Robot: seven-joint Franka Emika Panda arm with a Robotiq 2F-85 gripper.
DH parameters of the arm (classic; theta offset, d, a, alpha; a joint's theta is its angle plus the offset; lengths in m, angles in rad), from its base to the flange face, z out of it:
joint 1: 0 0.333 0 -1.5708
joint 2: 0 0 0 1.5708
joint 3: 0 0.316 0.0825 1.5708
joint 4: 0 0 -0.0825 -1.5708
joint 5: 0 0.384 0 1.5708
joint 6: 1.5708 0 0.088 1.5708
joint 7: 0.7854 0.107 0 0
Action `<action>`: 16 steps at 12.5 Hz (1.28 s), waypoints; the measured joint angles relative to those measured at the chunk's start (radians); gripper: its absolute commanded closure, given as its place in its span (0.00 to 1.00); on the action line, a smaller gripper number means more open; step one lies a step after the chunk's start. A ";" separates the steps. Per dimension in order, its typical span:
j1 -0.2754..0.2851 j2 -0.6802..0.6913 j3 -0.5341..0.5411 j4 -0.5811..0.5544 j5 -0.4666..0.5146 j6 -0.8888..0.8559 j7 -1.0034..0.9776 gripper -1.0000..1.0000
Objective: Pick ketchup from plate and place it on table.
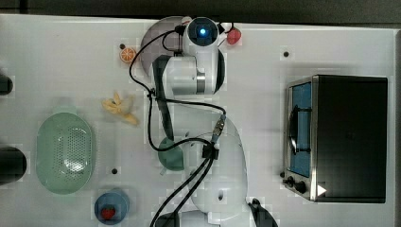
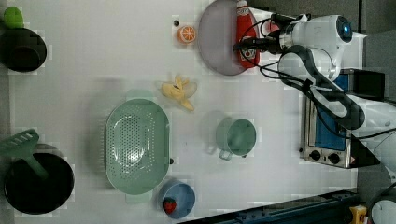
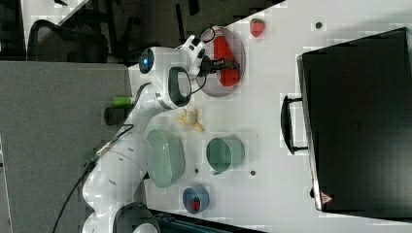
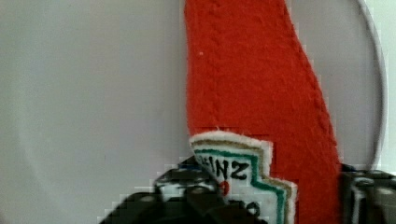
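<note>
Jaws straddle ketchup (image 4: 261,93) body, one finger each side; firm clamp cannot be told. Gripper (image 2: 246,44) low over plate (image 2: 215,42), upper centre of left view. Ketchup lies flat on plate. Grasp step; next likely needs secure squeeze, lift, carry to table (image 2: 93,60).

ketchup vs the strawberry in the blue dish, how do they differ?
The ketchup is long, bottle-shaped and carries a white label; the strawberry is small and rounded. The ketchup lies on the greyish-lilac plate, the strawberry inside the blue dish. The end effector straddles the ketchup; nothing is near the strawberry. Both are red.
</note>
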 measured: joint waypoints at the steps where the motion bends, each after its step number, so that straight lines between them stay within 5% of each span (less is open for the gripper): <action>1: -0.003 -0.002 0.001 0.002 -0.002 0.000 0.000 0.40; 7: -0.001 -0.067 0.007 -0.007 0.017 -0.083 0.003 0.40; 11: -0.005 -0.281 0.010 -0.017 0.124 -0.363 0.010 0.40; 16: -0.020 -0.580 -0.025 -0.021 0.141 -0.574 0.035 0.40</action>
